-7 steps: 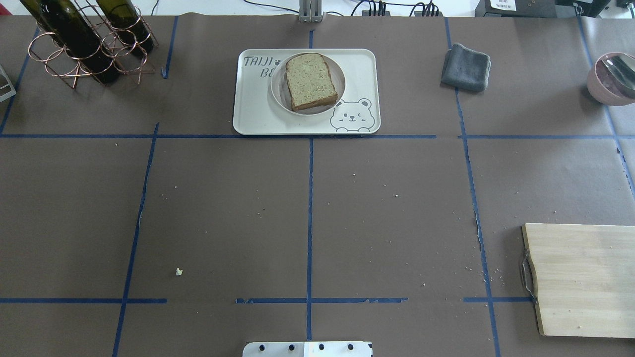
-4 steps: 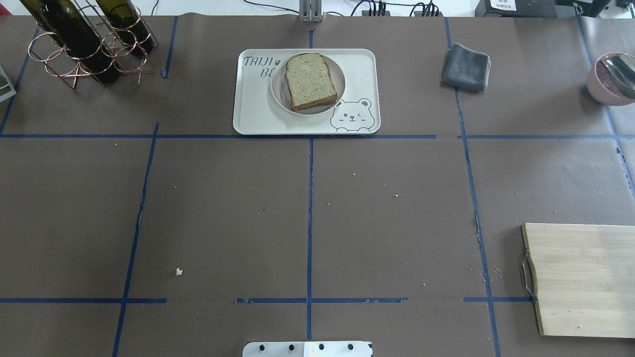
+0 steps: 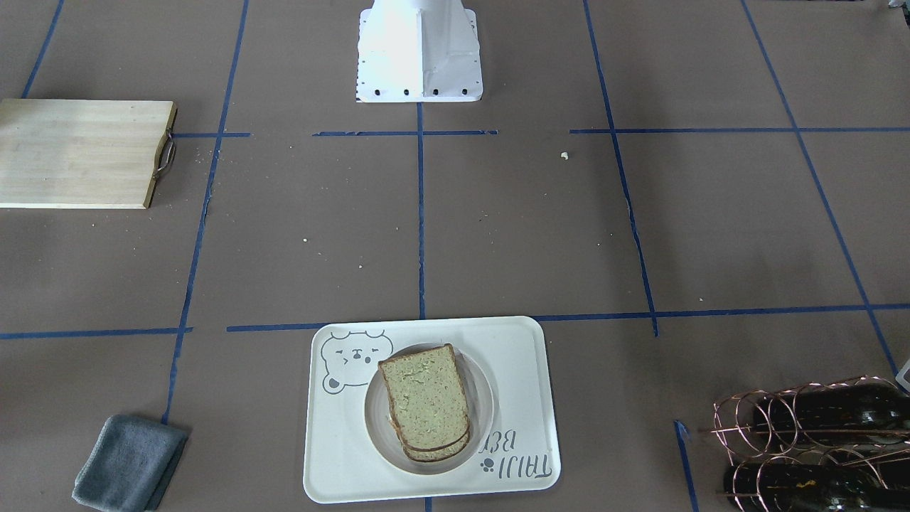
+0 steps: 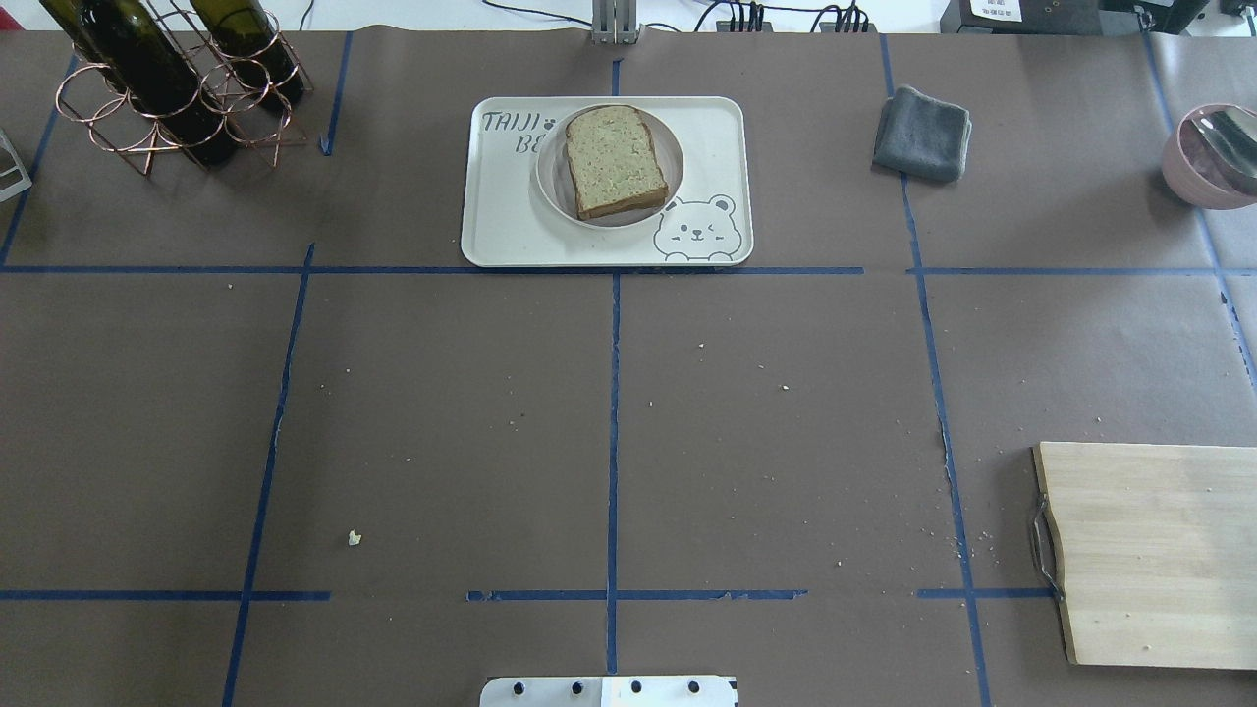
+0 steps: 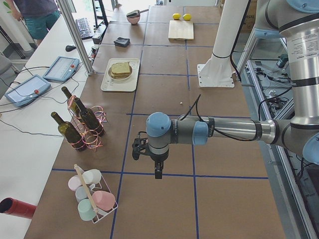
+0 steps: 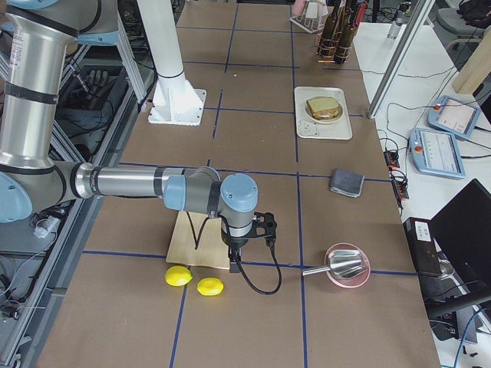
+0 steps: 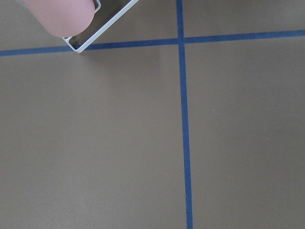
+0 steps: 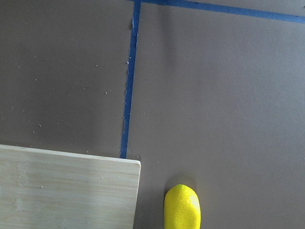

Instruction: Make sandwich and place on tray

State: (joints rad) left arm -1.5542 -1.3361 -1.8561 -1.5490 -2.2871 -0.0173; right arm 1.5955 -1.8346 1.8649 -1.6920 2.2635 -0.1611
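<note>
The sandwich [image 4: 614,162] is two stacked slices of greenish-tan bread on a small round white plate [image 4: 550,191], which stands on the off-white bear tray [image 4: 501,221] at the far middle of the table. It also shows in the front-facing view [image 3: 425,398] on the tray [image 3: 334,455]. No egg shows. My left gripper [image 5: 158,173] hangs far from the tray, near the table's left end. My right gripper [image 6: 232,249] hangs over the cutting board's end at the right. I cannot tell whether either is open or shut.
A wooden cutting board [image 4: 1149,550] lies near right, with two lemons [image 6: 178,276] beyond it. A grey cloth [image 4: 923,133] and a pink bowl [image 4: 1213,157] lie far right. A bottle rack [image 4: 167,88] stands far left. A rack of cups [image 5: 92,199] is near the left gripper.
</note>
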